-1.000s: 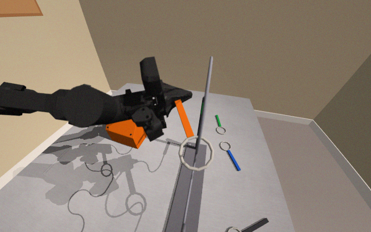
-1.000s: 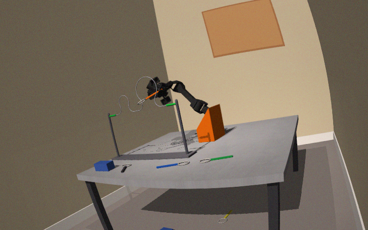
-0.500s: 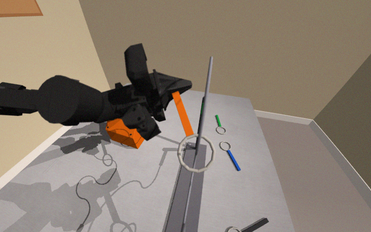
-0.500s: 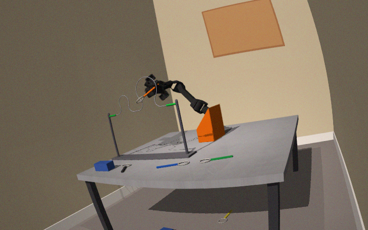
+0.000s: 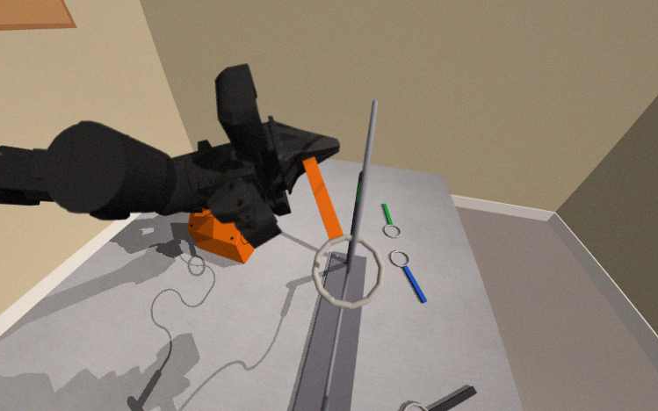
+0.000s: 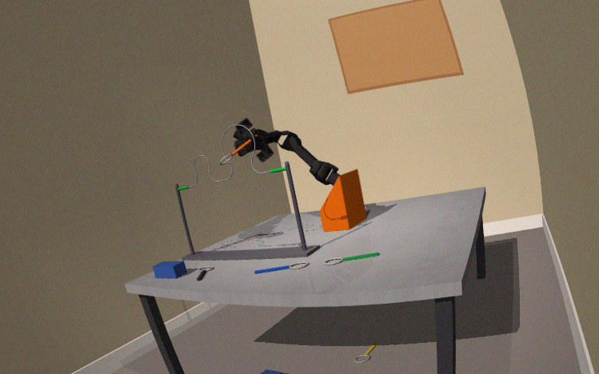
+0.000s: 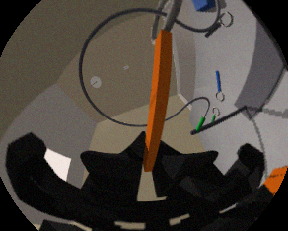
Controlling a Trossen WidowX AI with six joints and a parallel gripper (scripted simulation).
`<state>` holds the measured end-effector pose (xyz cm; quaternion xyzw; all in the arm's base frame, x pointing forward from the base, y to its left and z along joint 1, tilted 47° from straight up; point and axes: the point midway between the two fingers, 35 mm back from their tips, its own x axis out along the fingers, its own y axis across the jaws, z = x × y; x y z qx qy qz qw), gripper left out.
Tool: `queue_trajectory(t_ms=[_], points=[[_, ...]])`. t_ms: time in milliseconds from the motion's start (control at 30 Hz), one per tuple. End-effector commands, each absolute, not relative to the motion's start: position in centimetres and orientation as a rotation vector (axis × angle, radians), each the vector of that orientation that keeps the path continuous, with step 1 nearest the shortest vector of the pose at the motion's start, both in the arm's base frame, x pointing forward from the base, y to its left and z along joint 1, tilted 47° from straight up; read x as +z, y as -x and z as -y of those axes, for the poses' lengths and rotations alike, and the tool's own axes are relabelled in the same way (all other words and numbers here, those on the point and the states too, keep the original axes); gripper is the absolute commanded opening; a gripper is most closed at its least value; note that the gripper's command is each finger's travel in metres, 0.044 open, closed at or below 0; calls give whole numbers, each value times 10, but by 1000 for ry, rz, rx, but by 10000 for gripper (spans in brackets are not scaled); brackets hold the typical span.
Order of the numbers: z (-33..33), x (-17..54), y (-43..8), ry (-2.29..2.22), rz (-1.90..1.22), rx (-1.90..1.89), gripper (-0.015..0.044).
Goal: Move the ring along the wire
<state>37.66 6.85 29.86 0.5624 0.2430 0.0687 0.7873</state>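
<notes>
The orange handle [image 5: 323, 199] [image 6: 241, 146] [image 7: 159, 94] is held at its far end between the fingertips of my gripper [image 6: 249, 141] [image 7: 146, 134], which is shut. The pale ring [image 5: 314, 270] [image 6: 221, 162] [image 7: 154, 35] is tilted around the thin grey wire [image 6: 221, 141] [image 7: 81, 61], near the left foot of its big loop in the exterior view. I cannot tell whether they touch. One green part [image 6: 183, 188] is at the left post [image 6: 185, 220], the other green part [image 6: 277, 170] [image 7: 200, 123] at the right post [image 6: 295, 204].
The big loop rises beside my gripper. The posts stand on a dark base [image 6: 245, 254]. On the table [image 6: 408, 232] lie a blue-handled ring [image 6: 271, 269], a green-handled ring [image 6: 361, 256], a black-handled ring [image 6: 201, 275] and a blue block [image 6: 169, 269]. The arm's orange base [image 6: 352, 200] stands behind.
</notes>
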Motion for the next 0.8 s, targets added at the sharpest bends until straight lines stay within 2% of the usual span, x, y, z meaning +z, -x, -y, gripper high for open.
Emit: queue_trajectory(t_ms=[0,767], points=[[-68,300,-377,-1176,-522,141,-150],[-64,292,-377,-903,-542,69,-150]])
